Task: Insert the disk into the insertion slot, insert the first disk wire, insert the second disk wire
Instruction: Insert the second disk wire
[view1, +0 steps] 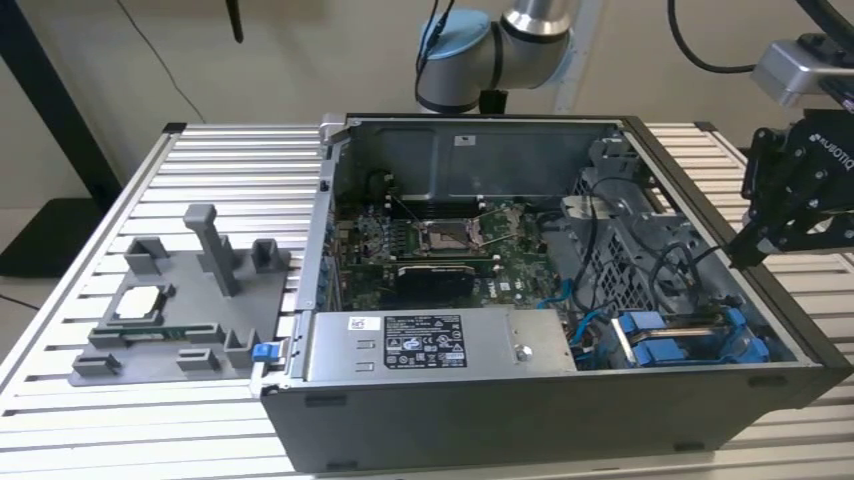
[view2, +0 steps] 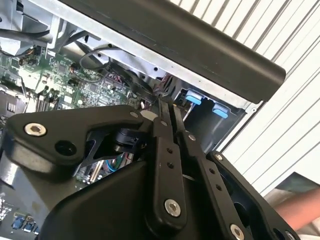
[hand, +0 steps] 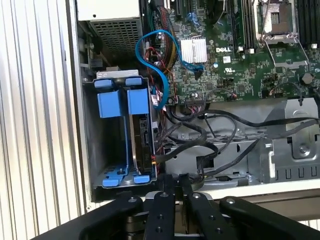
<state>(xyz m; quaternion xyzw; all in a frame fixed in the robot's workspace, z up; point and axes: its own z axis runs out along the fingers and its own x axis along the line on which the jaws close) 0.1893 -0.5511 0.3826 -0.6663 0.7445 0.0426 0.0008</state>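
Slatted aluminium worktop (view1: 200, 150), open computer case (view1: 534, 420). End effector (view1: 742, 254) hovers over the case edge, fingers closed on a black cable. Disk (hand: 143, 142) stands seated in the insertion slot (hand: 112, 150). Judgement: wiring needs a square, straight push, clear of the other black cables (hand: 200, 135).

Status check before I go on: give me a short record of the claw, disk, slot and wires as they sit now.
claw: shut, a black cable between its fingers; over the case edge next to the drive cage, at the exterior view's right
disk: on edge inside the cage, in its blue carrier
insertion slot: filled by the disk
blue cable: loops from the board area down toward the disk; cannot tell if it is plugged in
other black cables: loose beside the cage
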